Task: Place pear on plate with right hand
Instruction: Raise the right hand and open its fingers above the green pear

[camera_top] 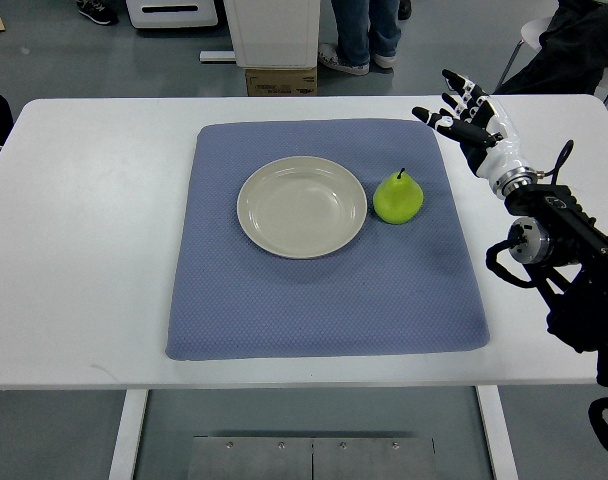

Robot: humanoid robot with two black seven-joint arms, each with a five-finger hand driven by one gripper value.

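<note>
A green pear (pixel 397 198) sits upright, stem up, on a blue-grey mat (pixel 324 300), just beside the right rim of a cream plate (pixel 302 207) and not on it; whether pear and rim touch can't be told from the top view. The plate lies near the mat's centre, w/ nothing in it. The mat is spread over a white table (pixel 84 250).

The robot's right hand (pixel 466 117), white w/ black finger segments, hovers over the mat's far right corner, fingers spread wide and holding nothing. It is up and to the right of the pear, clearly apart from it. Its black forearm (pixel 559 240) runs in from the right edge of the view, cables looped beside it.

Beyond the table's far edge: a cardboard box (pixel 280 80) on the grey floor, under a white cabinet (pixel 272 30), plus a person's legs in jeans and sneakers (pixel 364 40). Another shoe (pixel 96 10) shows at top left. A metal plate w/ screws (pixel 312 458) sits on the floor below the table's near edge.
</note>
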